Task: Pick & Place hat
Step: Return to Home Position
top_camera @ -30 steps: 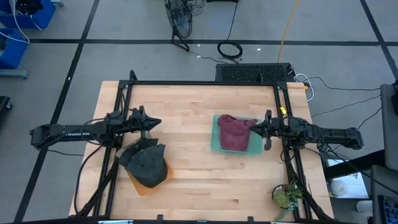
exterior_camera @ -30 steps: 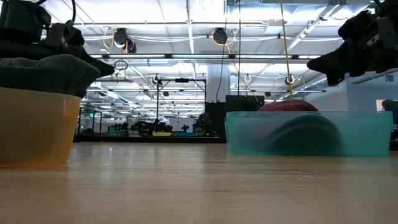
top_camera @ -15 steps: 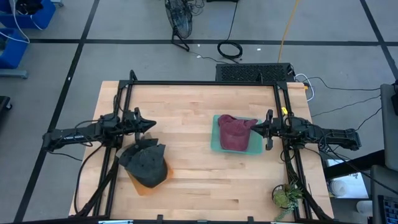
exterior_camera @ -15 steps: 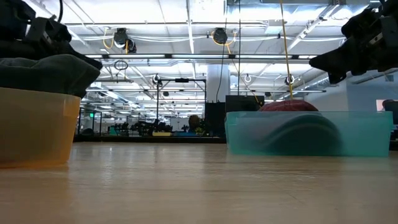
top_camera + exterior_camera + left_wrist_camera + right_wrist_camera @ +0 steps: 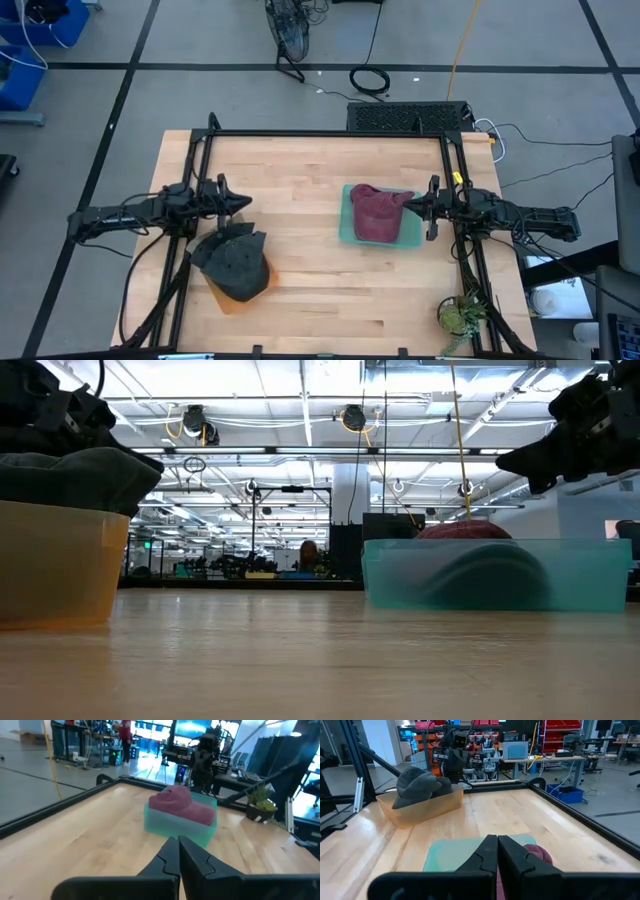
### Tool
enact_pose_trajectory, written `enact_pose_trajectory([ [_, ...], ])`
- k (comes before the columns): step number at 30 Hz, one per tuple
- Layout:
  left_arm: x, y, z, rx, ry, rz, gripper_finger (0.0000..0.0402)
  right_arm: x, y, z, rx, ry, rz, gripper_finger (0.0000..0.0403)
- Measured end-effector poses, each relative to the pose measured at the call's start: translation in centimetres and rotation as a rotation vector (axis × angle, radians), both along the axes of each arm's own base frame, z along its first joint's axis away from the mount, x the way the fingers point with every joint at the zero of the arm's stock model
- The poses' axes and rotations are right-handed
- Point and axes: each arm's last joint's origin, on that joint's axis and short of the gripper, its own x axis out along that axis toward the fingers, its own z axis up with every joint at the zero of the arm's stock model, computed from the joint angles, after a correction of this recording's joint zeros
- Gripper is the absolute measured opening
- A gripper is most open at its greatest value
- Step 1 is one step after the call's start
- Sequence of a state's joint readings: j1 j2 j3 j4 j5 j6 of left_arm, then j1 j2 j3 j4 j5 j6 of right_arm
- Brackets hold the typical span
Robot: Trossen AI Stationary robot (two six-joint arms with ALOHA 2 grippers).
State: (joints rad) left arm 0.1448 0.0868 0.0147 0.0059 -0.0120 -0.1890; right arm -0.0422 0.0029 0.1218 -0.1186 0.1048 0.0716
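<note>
While the left tool point(image 5: 244, 202) and right tool point(image 5: 404, 209) hover pinched together, a plant point(image 5: 460, 315) sits at the worktop's point(image 5: 300, 170) four o'clock corner.

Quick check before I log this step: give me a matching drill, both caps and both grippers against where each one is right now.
Things:
1. red cap
2. black cap
3. left gripper
4. right gripper

Places:
A. shut, raised beside the orange bin
B. lying in the blue bin
C. shut, raised at the blue bin's right side
D. heaped in the orange bin, above its rim

Pairs: 1-B, 2-D, 3-A, 4-C
</note>
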Motion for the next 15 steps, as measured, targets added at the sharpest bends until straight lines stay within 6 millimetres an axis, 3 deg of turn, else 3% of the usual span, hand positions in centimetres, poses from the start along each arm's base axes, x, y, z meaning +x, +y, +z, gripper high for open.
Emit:
enact_pose_trajectory([
  [2, 0.1, 0.0, -0.1, 0.011, 0.010, -0.010, 0.0003, 0.2, 0.0, -0.7, -0.006, -0.008, 0.001, 0.0000],
  [5, 0.1, -0.1, -0.1, 0.031, 0.016, -0.014, 0.0012, 0.3, 0.0, 0.2, -0.018, -0.137, 0.020, 0.0000],
  [15, 0.1, -0.1, 0.0, 0.029, 0.000, -0.017, 0.0063, 0.4, 0.1, 0.4, -0.064, -0.152, 0.026, 0.0000],
])
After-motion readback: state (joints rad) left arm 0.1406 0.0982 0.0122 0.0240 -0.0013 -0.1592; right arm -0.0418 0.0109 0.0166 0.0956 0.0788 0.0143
